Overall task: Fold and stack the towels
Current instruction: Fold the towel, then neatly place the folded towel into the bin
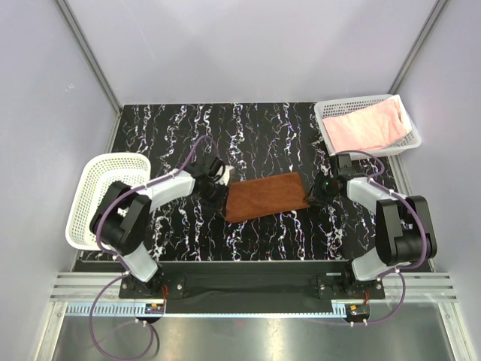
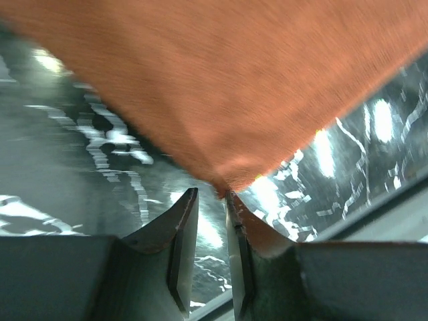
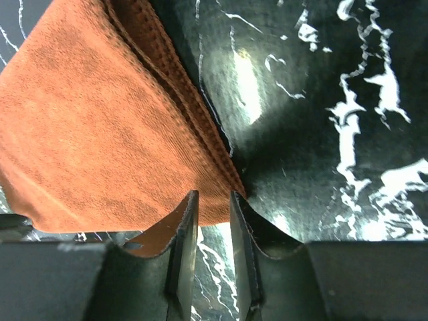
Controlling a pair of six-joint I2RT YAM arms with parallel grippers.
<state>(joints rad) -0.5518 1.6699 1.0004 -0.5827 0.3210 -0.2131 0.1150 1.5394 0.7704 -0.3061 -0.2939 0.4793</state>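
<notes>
Left gripper (image 2: 211,192), narrowly parted, meets a corner of the rust-brown rectangular terry towel (image 2: 227,80) at mid black marbled table (image 2: 80,154); we cannot tell if it pinches. Right gripper (image 3: 214,193), narrowly parted, empty, adjoins the opposite corner.

Left basket (image 1: 96,192), right basket (image 1: 353,106), marbled table (image 1: 263,129)

Robot lab cell: grey panel walls (image 1: 37,113), alu frame (image 1: 89,54), bench-bolted arms (image 1: 161,188).

Arms bent inward, wrists low; left end effector (image 2: 211,194) and right end effector (image 3: 213,195) both narrowly parted.
</notes>
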